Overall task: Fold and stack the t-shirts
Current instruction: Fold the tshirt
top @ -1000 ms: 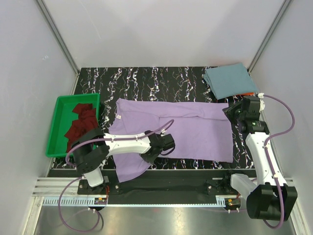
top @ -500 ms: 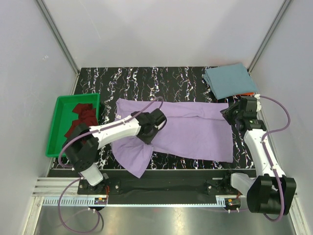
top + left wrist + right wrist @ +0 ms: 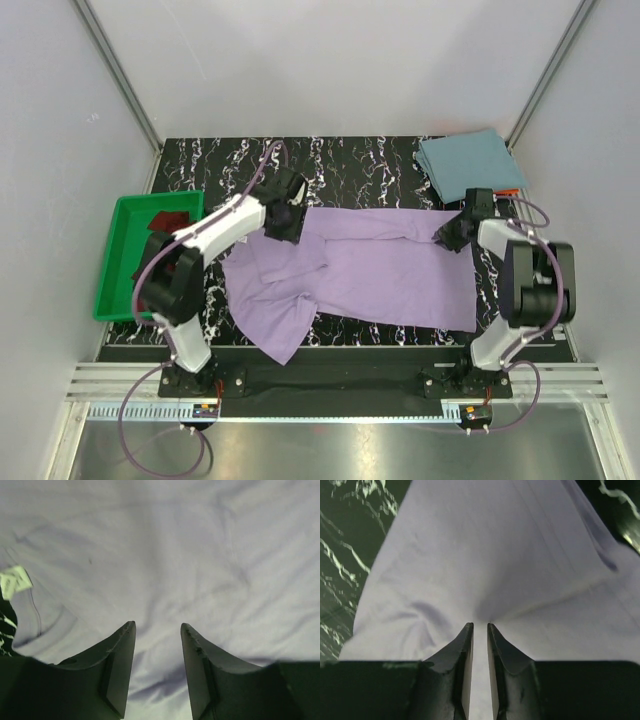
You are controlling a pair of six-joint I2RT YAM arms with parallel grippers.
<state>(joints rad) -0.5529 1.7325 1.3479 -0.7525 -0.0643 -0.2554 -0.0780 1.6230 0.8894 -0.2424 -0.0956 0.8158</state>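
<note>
Lavender t-shirt (image 3: 380,270) lies lengthwise left-right, collar leftward; left tool (image 3: 157,625) released, right tool (image 3: 479,625) seemingly pinching it.

The overhead view was lit brightly and evenly from above; the white walls (image 3: 330,70) were washed pale, and only soft shadows were thrown beside the arms. A dull sheen was caught on the metal ledge (image 3: 330,455). Both wrist views were rendered dimmer and bluish. The lavender t-shirt (image 3: 165,555) was softly focused, and the fingers (image 3: 120,675) of the left gripper (image 3: 157,630) and right gripper (image 3: 480,628) were left dark and blurred.
</note>
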